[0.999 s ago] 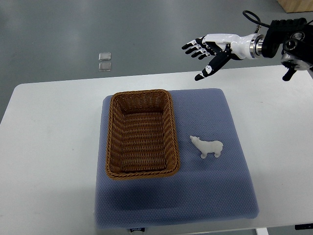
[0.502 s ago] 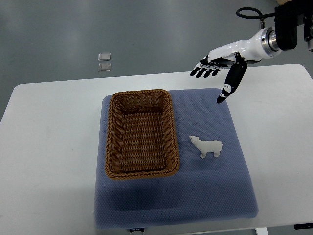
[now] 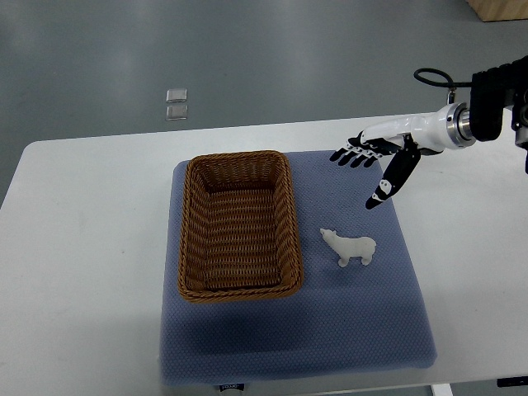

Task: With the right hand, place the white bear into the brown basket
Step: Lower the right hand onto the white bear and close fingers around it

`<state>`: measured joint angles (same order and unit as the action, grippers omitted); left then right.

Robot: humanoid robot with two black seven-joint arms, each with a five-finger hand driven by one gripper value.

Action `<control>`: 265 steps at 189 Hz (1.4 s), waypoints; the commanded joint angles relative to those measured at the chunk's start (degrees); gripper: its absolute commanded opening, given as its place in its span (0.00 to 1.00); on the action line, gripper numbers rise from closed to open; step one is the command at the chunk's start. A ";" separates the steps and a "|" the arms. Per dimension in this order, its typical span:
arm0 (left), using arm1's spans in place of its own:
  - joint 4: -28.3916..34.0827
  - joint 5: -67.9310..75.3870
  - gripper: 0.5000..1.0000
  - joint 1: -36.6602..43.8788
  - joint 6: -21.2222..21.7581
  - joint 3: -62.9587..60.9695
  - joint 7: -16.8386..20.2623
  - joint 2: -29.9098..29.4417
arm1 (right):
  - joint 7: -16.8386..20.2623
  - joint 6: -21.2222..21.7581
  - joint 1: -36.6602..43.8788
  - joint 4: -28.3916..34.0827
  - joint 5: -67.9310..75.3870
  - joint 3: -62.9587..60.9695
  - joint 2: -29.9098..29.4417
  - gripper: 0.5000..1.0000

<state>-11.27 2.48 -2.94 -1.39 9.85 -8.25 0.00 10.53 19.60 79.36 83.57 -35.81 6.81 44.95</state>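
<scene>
The right hand (image 3: 375,165) is held spread above the mat's (image 3: 346,330) far edge, apart from the bear (image 3: 351,247); the basket (image 3: 238,225) lies left.

Bright even overhead light, soft shadows, sharp focus

floor (image 3: 247,49): grey, glossy, soft glare | counter (image 3: 82,247): white, rounded corners | floor plates (image 3: 176,104): two small, clear | wooden furniture corner (image 3: 499,8): top right

Woven brown wicker basket (image 3: 238,226); plain white plastic bear (image 3: 350,247); dotted blue-grey foam mat (image 3: 346,330); white tabletop (image 3: 82,247); right hand (image 3: 381,159) was white, black-fingered.
</scene>
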 commanded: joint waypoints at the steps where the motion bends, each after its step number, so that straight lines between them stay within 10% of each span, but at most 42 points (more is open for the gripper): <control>1: -0.07 -0.02 1.00 0.04 -0.01 0.00 -0.01 0.00 | -0.33 -1.66 -3.60 0.28 -0.75 -0.75 -0.22 0.84; 203: 0.02 -0.02 1.00 -0.05 -0.01 0.09 -0.01 0.00 | -2.97 -9.23 -19.68 -0.34 -10.59 -6.20 -4.79 0.80; 265: 0.20 -0.02 1.00 0.04 -0.01 0.08 -0.01 0.00 | -3.06 -10.54 -21.27 -1.92 -11.38 -6.20 -6.19 0.62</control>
<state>-11.32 2.45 -2.94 -1.41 9.92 -8.26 0.00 7.50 9.73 58.62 81.99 -47.10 0.61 39.05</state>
